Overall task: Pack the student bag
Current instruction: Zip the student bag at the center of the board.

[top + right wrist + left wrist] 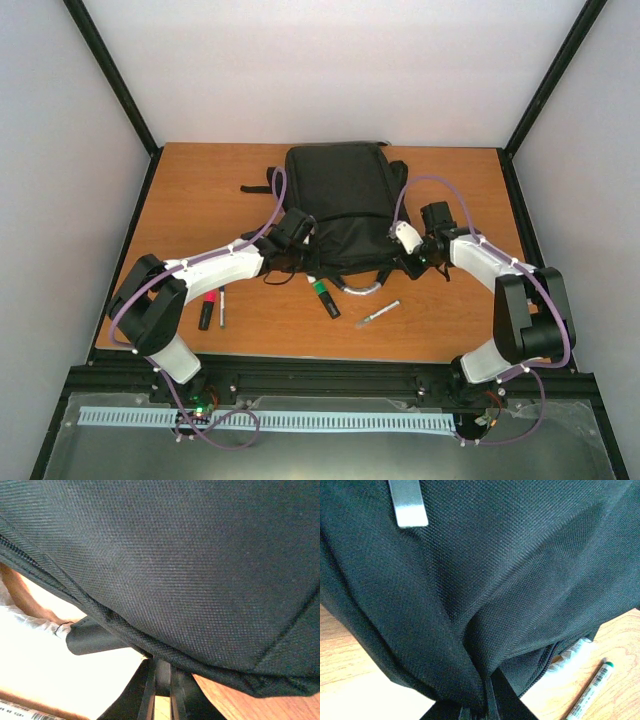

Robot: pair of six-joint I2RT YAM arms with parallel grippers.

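The student bag (345,195) lies mid-table (200,190), towards the far edge. The left gripper (482,705) is closed on its near left corner. The right gripper (161,682), also closed, seems to pinch the near right seam. Bare wood shows on both sides of the bag.

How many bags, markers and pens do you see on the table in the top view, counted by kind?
Bags: 1 (student bag)
Markers: 2 (red-capped marker, green marker)
Pens: 2 (thin pen, clear pen)
Total: 5
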